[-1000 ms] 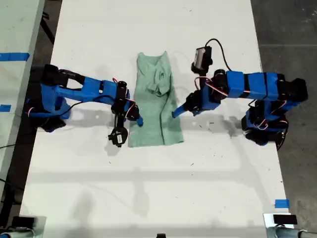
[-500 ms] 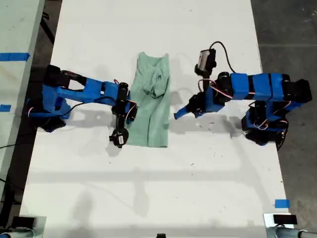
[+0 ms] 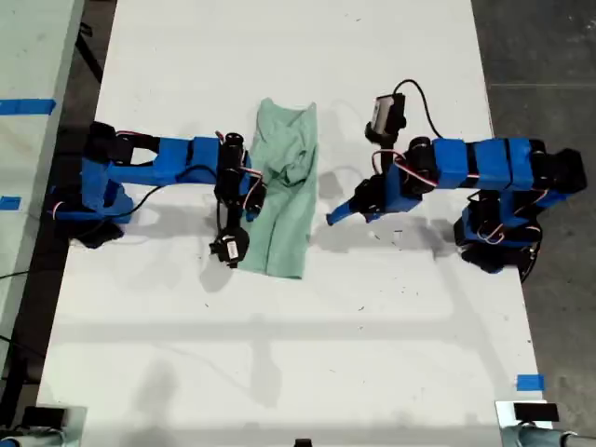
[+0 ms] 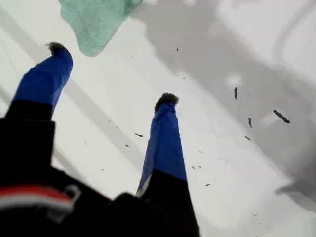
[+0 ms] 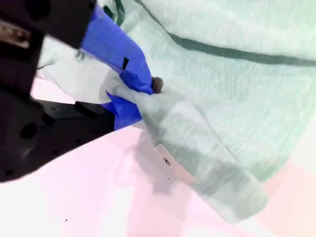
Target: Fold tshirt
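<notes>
The pale mint-green tshirt (image 3: pixel 291 209) lies in the middle of the white table (image 3: pixel 298 354), folded into a narrow strip with a bunched area near its collar end. My second gripper (image 3: pixel 253 197) is shut on the cloth edge nearest the exterior view's left; in the second wrist view the blue fingers (image 5: pixel 129 57) pinch a fold of the tshirt (image 5: pixel 222 74). My first gripper (image 3: pixel 337 214) hangs open over bare table just off the tshirt's other side. Its fingertips (image 4: pixel 167 99) hold nothing, and one corner of the tshirt (image 4: pixel 96 17) shows beyond them.
Both arm bases stand at the table's side edges in the exterior view (image 3: pixel 93 196) (image 3: pixel 503 223). Blue tape marks (image 3: pixel 529 382) sit near the lower right corner of that view. A second table with blue tape (image 3: pixel 26 106) is at its left; grey floor at its right.
My second gripper has carried the tshirt's edge toward the exterior view's right, so the cloth is now narrower. My first gripper has drawn back slightly from the tshirt.
</notes>
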Controlling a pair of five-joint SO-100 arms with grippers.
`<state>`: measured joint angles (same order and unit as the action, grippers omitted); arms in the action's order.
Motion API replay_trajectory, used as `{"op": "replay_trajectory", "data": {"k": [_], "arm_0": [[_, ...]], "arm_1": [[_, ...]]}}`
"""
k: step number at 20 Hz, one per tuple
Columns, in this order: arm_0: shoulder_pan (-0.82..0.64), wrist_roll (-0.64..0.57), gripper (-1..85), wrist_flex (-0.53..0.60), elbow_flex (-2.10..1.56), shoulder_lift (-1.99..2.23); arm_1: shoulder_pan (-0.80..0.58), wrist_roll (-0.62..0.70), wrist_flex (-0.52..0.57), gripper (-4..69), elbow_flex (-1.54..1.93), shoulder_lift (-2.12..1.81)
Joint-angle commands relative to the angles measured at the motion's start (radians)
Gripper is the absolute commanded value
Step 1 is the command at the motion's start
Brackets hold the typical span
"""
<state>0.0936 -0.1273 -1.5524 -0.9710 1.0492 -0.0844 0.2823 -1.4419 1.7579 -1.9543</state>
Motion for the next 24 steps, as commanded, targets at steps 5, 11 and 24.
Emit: {"op": "replay_trajectory", "data": {"k": [5,11,24], "arm_0": [[-0.028,-0.021,11.5,0.166,0.210,-0.235],[-0.035,-0.021,29.6,0.150,0.219,-0.282],[0.092,0.008,29.7,-0.285,0.002,0.290]], "arm_1": [[0.021,-0.015,0.029,31.1,0.006,-0.061],[0.031,-0.021,0.035,31.1,0.017,-0.063],[0.066,-0.048,0.051,30.4,-0.012,-0.035]]}}
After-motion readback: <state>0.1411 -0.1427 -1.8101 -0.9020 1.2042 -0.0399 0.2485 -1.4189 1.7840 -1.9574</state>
